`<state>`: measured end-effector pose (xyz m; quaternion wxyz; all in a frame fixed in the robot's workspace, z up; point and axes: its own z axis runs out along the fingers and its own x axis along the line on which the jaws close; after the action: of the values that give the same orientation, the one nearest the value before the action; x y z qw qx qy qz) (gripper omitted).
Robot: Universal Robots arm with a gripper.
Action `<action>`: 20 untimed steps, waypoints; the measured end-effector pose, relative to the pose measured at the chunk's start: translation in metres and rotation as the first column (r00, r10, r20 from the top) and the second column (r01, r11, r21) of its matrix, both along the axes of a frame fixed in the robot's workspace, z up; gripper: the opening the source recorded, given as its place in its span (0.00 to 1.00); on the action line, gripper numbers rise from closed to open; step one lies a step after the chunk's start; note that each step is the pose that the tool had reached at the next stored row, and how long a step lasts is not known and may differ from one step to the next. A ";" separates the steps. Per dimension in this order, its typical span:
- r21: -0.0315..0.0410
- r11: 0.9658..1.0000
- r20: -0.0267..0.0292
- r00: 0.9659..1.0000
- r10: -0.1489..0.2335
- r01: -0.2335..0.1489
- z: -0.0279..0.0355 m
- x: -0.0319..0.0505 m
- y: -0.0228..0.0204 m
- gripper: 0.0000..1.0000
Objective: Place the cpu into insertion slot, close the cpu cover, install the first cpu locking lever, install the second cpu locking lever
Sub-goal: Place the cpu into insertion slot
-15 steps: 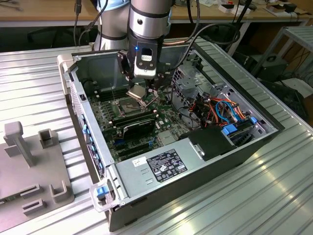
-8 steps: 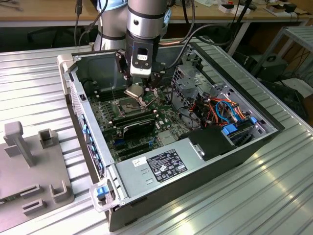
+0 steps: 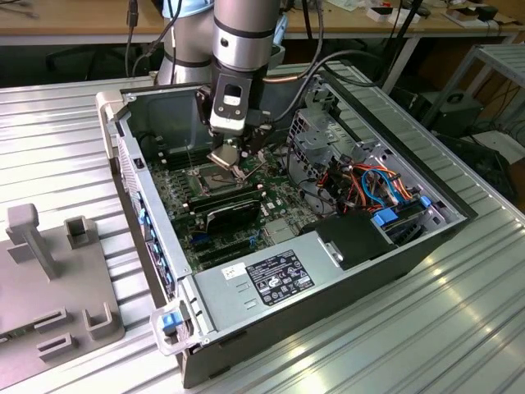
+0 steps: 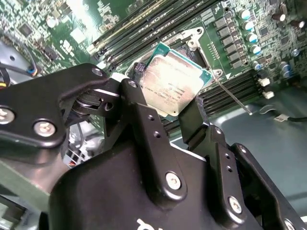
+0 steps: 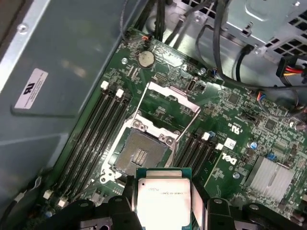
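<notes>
The gripper (image 5: 164, 203) is clamped on the cpu (image 5: 163, 191), one finger on each of two opposite edges, metal face toward both wrist cameras; the chip hangs above the green board, just beside the insertion slot (image 5: 141, 153) and not touching it. The cpu cover (image 5: 175, 97) lies swung open on the socket's far side from the chip; the contact field is exposed.

Step in hand, as I judge it: seating the chip.

- I square the chip's edges to the socket's rim before any descent; in the second wrist view it looks rotated against the rim, though that may be the camera's angle.
- I lower it level and never slide it across the contacts; they probably bend easily.
- I release only once it lies flat within the rim; I avoid the memory slots (image 5: 93, 139) alongside.
</notes>
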<state>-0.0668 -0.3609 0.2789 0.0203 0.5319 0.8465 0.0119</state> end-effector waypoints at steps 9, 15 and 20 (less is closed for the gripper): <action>0.000 0.996 -0.002 0.996 -0.086 0.086 -0.0145 0.0037 0.0104 0.55; 0.000 0.975 -0.002 0.975 -0.224 0.224 -0.0242 0.0037 0.0104 0.55; 0.000 0.960 -0.003 0.960 -0.280 0.280 -0.0287 0.0038 0.0128 0.55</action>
<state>-0.0630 -0.3481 0.2502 0.0203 0.6461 0.7629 0.0081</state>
